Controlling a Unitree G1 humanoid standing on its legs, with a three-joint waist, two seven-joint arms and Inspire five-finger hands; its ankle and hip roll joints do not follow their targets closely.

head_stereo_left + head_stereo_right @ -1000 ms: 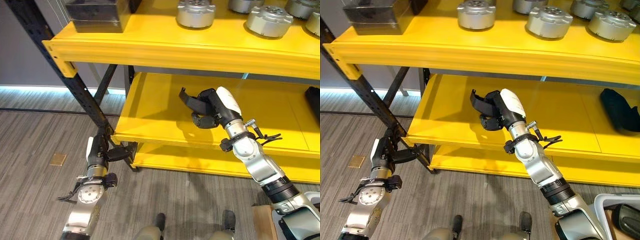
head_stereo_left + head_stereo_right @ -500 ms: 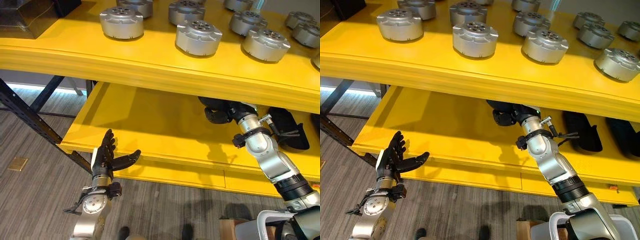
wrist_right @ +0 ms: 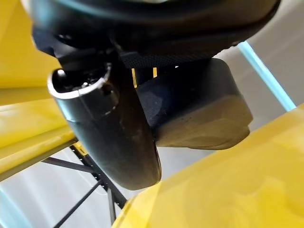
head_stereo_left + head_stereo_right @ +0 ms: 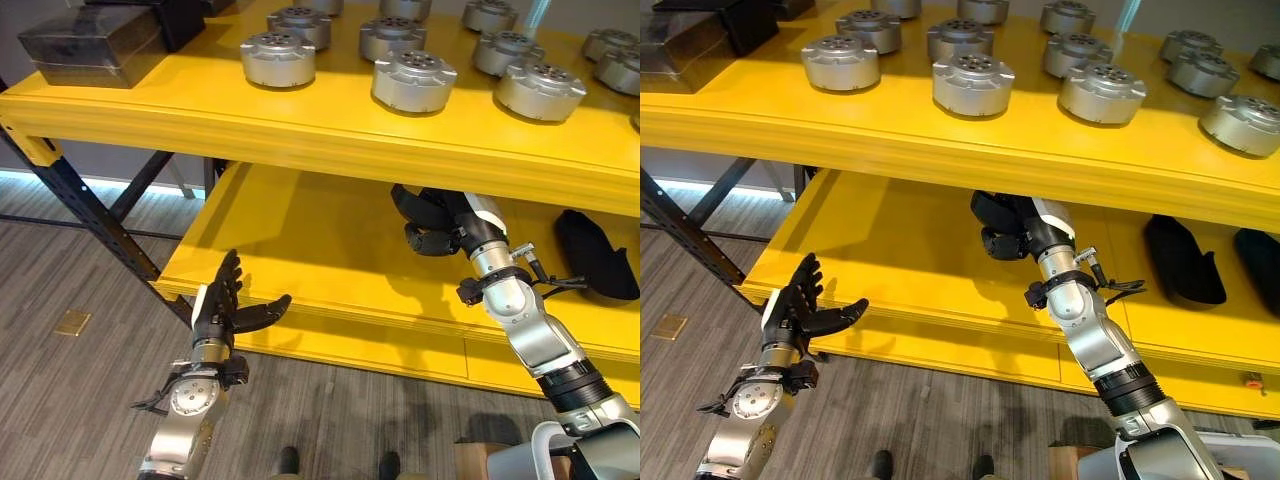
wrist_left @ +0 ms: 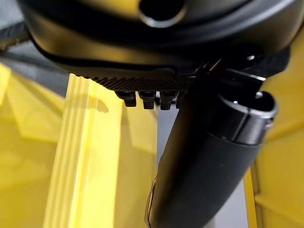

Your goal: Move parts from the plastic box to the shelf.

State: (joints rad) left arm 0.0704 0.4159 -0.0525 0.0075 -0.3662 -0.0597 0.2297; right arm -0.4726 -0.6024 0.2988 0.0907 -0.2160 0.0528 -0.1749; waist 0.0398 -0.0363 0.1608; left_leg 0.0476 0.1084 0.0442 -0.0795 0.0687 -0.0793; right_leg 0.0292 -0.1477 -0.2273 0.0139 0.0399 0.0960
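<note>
Right eye view: right hand point(image 4: 1012, 232) curled round one black part point(image 3: 199, 114), left hand point(image 4: 800, 310) open, thirteen silver parts point(image 4: 974, 83) on the shelf point(image 4: 940, 140).

Bright yellow shelf point(image 4: 330, 130), silver-grey round parts point(image 4: 413, 80), dark box point(image 4: 85, 45), grey wood-grain floor point(image 4: 70, 270)

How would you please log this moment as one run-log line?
right robot hand: shut on black part, over lower shelf | left robot hand: open, idle by shelf edge

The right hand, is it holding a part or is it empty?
Holding one. The right hand has its thumb and fingers closed round a black part, just above the lower shelf.
</note>
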